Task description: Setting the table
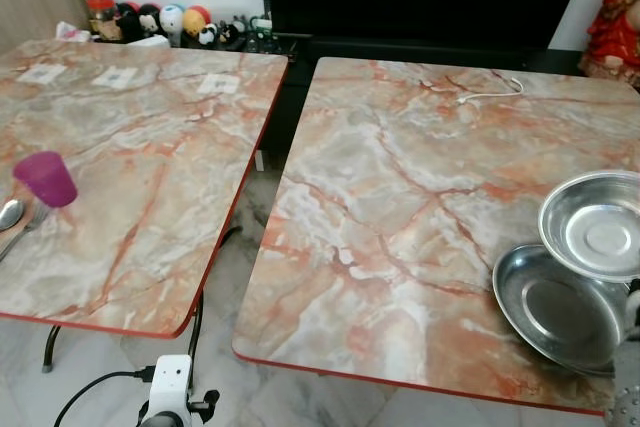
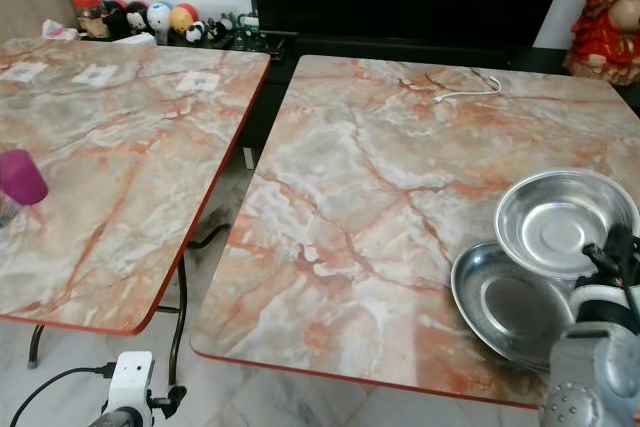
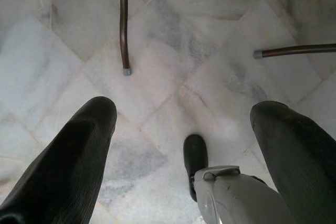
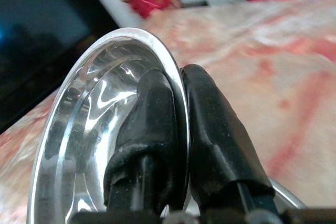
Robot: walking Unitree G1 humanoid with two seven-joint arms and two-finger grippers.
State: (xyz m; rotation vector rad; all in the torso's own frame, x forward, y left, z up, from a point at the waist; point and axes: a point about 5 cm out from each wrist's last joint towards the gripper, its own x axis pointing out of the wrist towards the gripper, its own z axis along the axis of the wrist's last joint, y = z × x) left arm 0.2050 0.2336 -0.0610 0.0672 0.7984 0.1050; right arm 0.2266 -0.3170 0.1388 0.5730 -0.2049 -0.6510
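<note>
In the left eye view, a shallow steel bowl (image 1: 595,224) is sitting at the right edge of the frame, tilted and raised above a second steel dish (image 1: 555,309) that is lying flat on the right marble table (image 1: 400,207). At the left edge, a purple cup (image 1: 44,179) is standing on the left marble table (image 1: 130,167), with a spoon (image 1: 9,213) and fork (image 1: 28,225) just beside it.

In the right eye view, the right gripper (image 2: 612,259) is reaching in at the lower right, gripping the raised bowl at its near rim.

In the left wrist view, the left gripper (image 3: 184,145) is hanging over the pale tiled floor (image 3: 173,40) with its fingers spread wide, holding nothing.

In the right wrist view, the two black fingers (image 4: 212,135) are pinching the bowl's thin rim in the centre of the frame, one inside and one outside.

The bowl is looking polished, mirror-bright and rigid, with a flat centre ring. It is probably light and sturdy, but the slick metal may be slipping or pivoting in a rim pinch, so a deep bite over the rolled rim seems the best hold.
</note>
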